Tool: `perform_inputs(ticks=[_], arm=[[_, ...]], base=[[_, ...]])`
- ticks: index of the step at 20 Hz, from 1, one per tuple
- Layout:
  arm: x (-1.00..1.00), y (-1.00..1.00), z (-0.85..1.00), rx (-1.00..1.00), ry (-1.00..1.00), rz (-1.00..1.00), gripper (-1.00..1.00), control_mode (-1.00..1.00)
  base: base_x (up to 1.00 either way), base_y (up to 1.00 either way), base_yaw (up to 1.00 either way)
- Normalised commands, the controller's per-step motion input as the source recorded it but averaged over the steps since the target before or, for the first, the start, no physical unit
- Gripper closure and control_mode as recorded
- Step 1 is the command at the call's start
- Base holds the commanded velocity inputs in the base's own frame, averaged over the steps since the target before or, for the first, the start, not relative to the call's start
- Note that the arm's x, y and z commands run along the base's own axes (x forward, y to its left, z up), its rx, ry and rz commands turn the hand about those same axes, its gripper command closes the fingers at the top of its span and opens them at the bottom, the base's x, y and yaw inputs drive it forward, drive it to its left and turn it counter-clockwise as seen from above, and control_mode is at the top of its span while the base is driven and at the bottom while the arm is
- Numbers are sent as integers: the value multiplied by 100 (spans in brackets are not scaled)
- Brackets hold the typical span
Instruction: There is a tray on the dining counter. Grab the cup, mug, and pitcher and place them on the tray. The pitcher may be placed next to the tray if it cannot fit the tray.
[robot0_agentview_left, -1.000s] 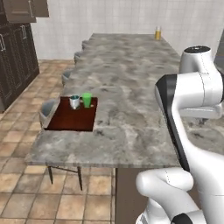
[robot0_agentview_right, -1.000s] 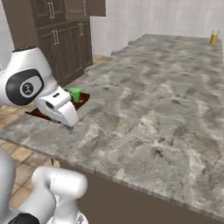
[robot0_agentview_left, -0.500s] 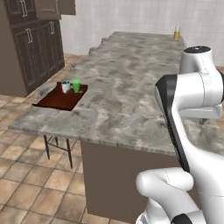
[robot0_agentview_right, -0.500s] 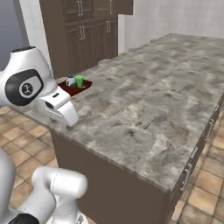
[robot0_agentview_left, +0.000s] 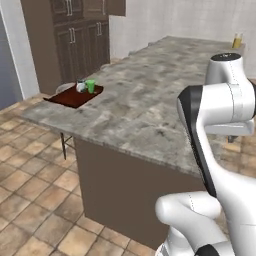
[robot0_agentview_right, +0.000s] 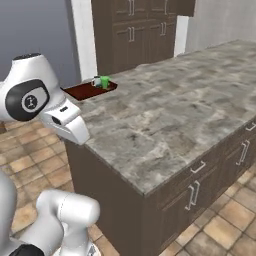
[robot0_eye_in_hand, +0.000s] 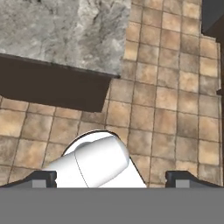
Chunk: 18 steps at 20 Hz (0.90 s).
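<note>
Our gripper (robot0_eye_in_hand: 111, 177) hangs spread and empty over the floor; cup (robot0_agentview_left: 90, 86) and mug (robot0_agentview_left: 80, 86) already stand on the tray (robot0_agentview_left: 70, 98) at the tabletop's far left, leaving the pitcher (robot0_agentview_left: 237, 41), far right

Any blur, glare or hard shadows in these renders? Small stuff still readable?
Left base view: soft, flat light, no glare; cup and mug on tray tiny but distinct; pitcher far, fuzzy. Right base view: similar, even. Hand view: sharp floor tiles, counter edge dark underneath.

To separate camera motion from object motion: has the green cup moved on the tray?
No. The cup stands beside the mug on the tray as before; the base drove.
</note>
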Motion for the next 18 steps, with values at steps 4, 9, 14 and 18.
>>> perform_inputs(ticks=[4,9,14,18], arm=[[0,0,0,0,0,0,-100,100],[0,0,0,0,0,0,-100,100],[0,0,0,0,0,0,-100,100],[0,0,0,0,0,0,-100,100]], base=[[-17,-100,48],[-2,-100,45],[0,-100,40],[0,-100,42]])
